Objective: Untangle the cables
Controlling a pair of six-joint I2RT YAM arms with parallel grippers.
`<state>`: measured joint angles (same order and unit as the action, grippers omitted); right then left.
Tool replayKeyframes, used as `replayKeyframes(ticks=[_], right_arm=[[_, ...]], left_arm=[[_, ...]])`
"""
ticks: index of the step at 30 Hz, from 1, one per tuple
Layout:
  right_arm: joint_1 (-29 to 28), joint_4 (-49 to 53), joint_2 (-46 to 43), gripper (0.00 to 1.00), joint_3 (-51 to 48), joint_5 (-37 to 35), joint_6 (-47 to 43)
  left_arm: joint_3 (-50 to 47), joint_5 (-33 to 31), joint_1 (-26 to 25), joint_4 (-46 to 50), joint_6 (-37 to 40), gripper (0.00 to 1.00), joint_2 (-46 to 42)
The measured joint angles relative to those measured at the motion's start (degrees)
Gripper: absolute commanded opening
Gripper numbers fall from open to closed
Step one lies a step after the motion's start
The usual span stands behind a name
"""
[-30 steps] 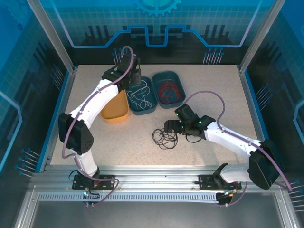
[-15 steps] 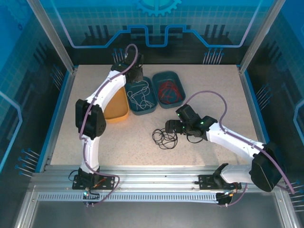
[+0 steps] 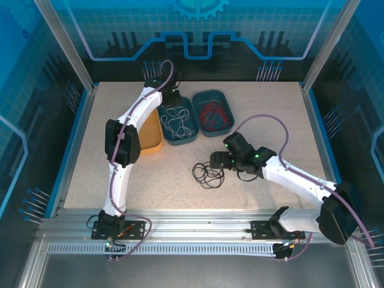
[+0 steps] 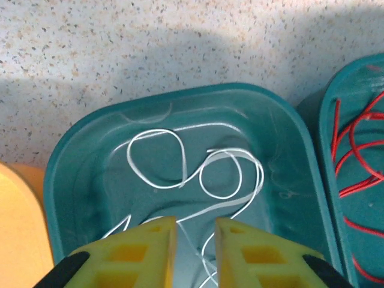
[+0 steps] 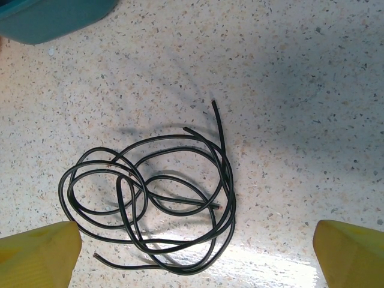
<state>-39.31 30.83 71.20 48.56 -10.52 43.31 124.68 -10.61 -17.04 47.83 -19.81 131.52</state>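
Three trays on a speckled table [image 3: 150, 180]
Two teal trays [image 3: 183, 143] [image 3: 211, 92] sit side by side toward the far edge, an orange tray [image 3: 150, 144] just beside one.

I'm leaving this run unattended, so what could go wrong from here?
The black cable lies in overlapping loops ahead of the wide-open right gripper; closing may pinch several strands and tighten the tangle. A strand of the white cable in the teal tray runs under the narrowly parted left gripper; lifting may snag it.
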Motion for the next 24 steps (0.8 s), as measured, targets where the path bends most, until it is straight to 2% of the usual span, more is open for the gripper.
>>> replayKeyframes(ticks=[5, 9, 12, 15, 16, 24], right_arm=[[-0.02, 0.87, 0.00, 1.00, 1.66, 0.00, -0.04], [-0.02, 0.94, -0.02, 0.99, 2.60, -0.20, -0.22], [0.00, 1.40, -0.09, 0.96, 2.62, -0.76, -0.50], [-0.02, 1.75, -0.28, 0.93, 2.62, -1.14, -0.92], [-0.02, 1.77, -0.37, 0.92, 2.62, -1.16, -1.09], [-2.49, 2.73, 0.31, 0.78, 3.85, -1.73, -2.84]], left_arm=[[-0.13, 0.33, 0.00, 1.20, -1.01, 0.38, 0.00], [-3.67, 1.73, 0.00, 0.39, -1.20, 0.54, -1.01], [-8.11, 2.99, 0.00, -0.26, -1.53, 0.70, -3.63], [-13.81, 4.11, -0.07, -1.84, -1.75, 0.97, -9.29], [-15.65, 4.39, -0.07, -2.38, -2.14, 0.99, -11.58], [-32.79, 5.16, -1.79, -10.97, -3.69, 0.99, -35.39]])
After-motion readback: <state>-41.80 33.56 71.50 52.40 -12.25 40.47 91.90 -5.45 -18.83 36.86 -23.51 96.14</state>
